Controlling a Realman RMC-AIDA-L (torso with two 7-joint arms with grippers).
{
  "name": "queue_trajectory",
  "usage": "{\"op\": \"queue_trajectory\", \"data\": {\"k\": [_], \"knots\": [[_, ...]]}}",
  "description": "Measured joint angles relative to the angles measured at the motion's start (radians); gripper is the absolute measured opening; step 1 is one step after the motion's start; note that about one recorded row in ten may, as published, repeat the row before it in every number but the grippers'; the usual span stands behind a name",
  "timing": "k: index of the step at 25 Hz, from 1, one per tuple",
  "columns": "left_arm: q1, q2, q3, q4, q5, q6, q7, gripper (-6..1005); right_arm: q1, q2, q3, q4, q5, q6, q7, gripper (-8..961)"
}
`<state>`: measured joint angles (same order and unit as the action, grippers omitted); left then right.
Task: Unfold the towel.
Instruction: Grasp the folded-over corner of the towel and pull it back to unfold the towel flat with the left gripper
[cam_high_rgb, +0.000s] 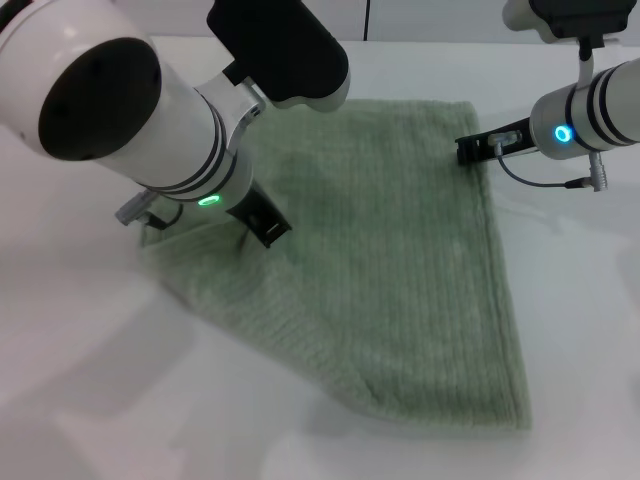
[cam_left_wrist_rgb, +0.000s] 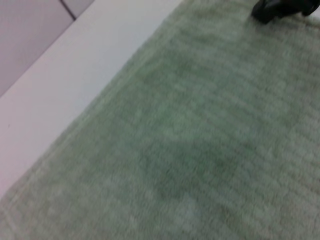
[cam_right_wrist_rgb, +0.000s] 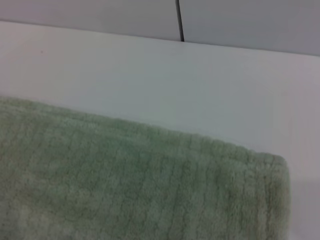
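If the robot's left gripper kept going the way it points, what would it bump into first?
Probably the towel. The left gripper points down at the cloth near its left edge, tips well above the table; the head view cannot settle contact. The white table lies beneath the towel.

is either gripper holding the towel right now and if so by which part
Cannot be told. The left gripper sits at the towel's left edge, the right gripper at its far right corner.

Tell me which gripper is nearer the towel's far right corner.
Right. The right gripper sits at the towel's far right corner; the left gripper is over its left side, well away from that corner.
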<state>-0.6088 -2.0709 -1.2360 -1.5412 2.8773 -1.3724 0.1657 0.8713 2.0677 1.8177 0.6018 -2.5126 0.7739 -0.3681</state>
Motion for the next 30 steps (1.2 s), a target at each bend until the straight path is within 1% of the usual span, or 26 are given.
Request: {"op": "queue_trajectory", "data": {"k": [7, 19, 30], "knots": [[-0.009, 0.001, 0.001, -0.042, 0.011, -0.083, -0.048, 7, 0.000, 0.000, 0.001, 0.001, 0.000, 0.003, 0.000, -1], [-0.015, 0.003, -0.001, -0.069, 0.012, -0.202, -0.098, 13, -0.001, 0.000, 0.004, 0.007, 0.001, 0.016, 0.000, -1], [-0.059, 0.003, 0.005, -0.074, 0.013, -0.320, -0.158, 17, -0.002, -0.001, 0.005, 0.010, -0.005, 0.017, 0.000, -1]]}}
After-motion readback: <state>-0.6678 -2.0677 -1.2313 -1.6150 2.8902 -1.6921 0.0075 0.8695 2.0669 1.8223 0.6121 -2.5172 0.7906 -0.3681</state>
